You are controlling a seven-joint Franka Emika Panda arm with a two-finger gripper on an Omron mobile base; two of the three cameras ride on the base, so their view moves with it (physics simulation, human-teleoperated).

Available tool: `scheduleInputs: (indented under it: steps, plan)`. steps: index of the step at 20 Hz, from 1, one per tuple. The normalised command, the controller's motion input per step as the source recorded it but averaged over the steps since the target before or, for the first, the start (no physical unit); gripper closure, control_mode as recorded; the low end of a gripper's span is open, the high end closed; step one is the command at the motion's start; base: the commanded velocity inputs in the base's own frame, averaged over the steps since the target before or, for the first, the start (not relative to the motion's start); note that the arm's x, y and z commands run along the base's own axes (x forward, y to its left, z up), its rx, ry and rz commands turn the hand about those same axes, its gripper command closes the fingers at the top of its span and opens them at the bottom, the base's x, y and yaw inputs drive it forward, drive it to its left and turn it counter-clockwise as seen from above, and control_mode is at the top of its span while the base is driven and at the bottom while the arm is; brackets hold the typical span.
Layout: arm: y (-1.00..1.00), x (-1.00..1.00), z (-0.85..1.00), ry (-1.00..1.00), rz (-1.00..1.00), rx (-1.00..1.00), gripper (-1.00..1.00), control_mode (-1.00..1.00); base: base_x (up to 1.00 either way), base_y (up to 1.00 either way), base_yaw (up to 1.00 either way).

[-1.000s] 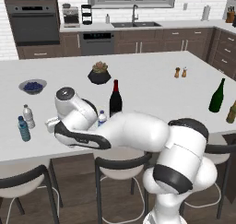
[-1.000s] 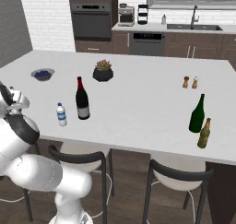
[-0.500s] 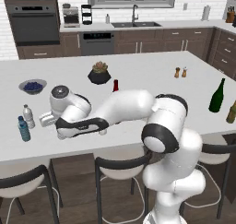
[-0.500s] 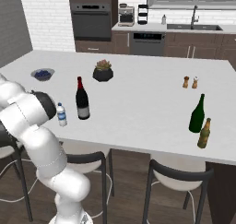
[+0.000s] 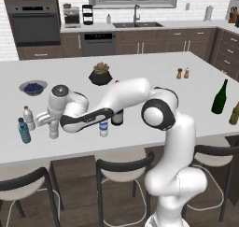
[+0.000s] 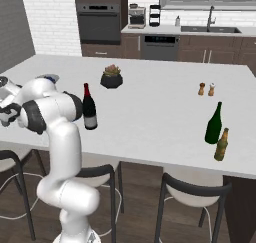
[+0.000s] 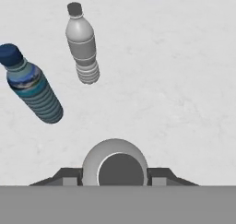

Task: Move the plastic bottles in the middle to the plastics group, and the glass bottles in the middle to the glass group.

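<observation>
At the left end of the pale, faintly mottled stone surface [image 5: 154,67], the gripper [image 7: 115,175] points straight down and is closed on the plain greyish bottle [image 7: 115,159]. In the hand view its two dark fingertips [image 7: 68,177] press against either side of the bottle's rounded shoulder. That bottle is a small, smooth, clear-grey plastic cylinder. From the left base view it hangs upright under the gripper, long axis vertical and cap up, with its base at or just above the surface; which one cannot be told. Just beyond it stands the plastics group, both bottles upright. The clear bottle [image 7: 83,45] has ribbed lower walls and a pale band, and the blue-tinted bottle [image 7: 33,93] is ribbed too, with a dark blue cap. They stand close together but apart, near the surface's left edge. Farther right, beneath the white arm, the blue-label bottle [image 5: 103,128] stands upright with its blue cap on top. Beside it is the dark wine bottle [image 6: 89,111], tall, glossy and nearly black, with a red foil neck pointing up and a pale label. Behind these sit a shallow bowl of dark berries [image 5: 32,87] and a dark round pot with a plant [image 5: 100,74]. Well apart, at the right end, the green wine bottle [image 5: 219,98] and the amber-olive bottle [image 6: 220,144] stand upright just beside each other.
</observation>
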Motion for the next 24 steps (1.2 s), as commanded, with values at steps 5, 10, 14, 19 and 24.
scheduleInputs:
  steps: [5, 10, 14, 19, 24]
  plan:
    - [0.15, 0.15, -0.2, 0.0, 0.05, -0.01, 1.0, -1.0, 0.0, 0.0, 0.0]
    - [0.07, 0.16, -0.25, 0.0, 0.04, 0.0, 1.0, -1.0, 0.0, 0.0, 0.0]
    - [-0.08, 0.01, -0.37, 0.0, 0.05, 0.0, 1.0, -1.0, 0.0, 0.0, 0.0]
    - [-0.01, 0.12, -0.39, 0.0, 0.02, 0.0, 1.0, -1.0, 0.0, 0.0, 0.0]
    - [0.0, 0.11, -0.42, 0.0, 0.0, 0.0, 1.0, -1.0, 0.0, 0.0, 0.0]
